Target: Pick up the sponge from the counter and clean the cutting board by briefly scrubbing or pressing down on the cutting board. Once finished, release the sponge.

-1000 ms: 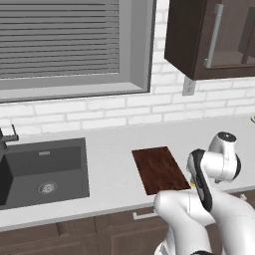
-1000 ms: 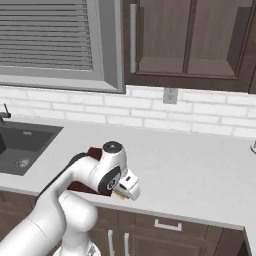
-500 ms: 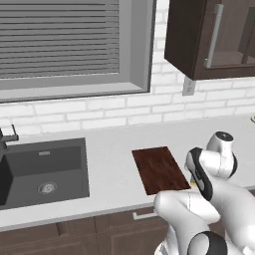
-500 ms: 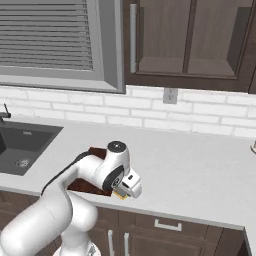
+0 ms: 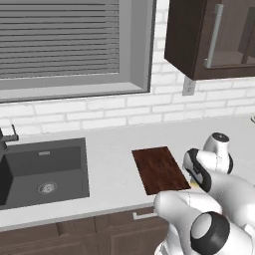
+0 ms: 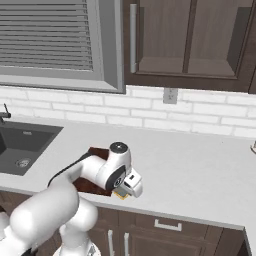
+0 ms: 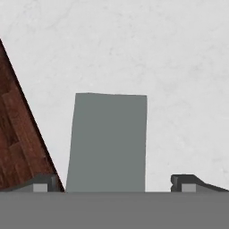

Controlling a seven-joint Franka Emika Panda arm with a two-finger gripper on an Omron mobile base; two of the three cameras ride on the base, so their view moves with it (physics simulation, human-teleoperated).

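The sponge (image 7: 107, 143) lies on the light counter (image 7: 179, 67), its grey-green top facing the hand camera, just beside the right edge of the dark reddish-brown cutting board (image 7: 18, 143). My gripper (image 7: 118, 183) is open, one fingertip on each side of the sponge; the left fingertip (image 7: 44, 181) is close to the board's edge. From the right base view the hand hangs low over the counter's front edge, with a yellow bit of the sponge (image 6: 121, 195) showing under it next to the board (image 6: 95, 152). In the left base view the board (image 5: 158, 169) lies to the left of my arm.
A dark grey sink basin (image 5: 42, 169) with a faucet (image 5: 6, 137) is set in the counter to the left. A brick backsplash, a window with blinds and dark upper cabinets (image 6: 190, 40) stand behind. The counter (image 6: 200, 170) runs on to the right.
The arm's elbow and wrist have shifted slightly and the hand sits a touch further right over the sponge. The sponge and the cutting board have not moved.
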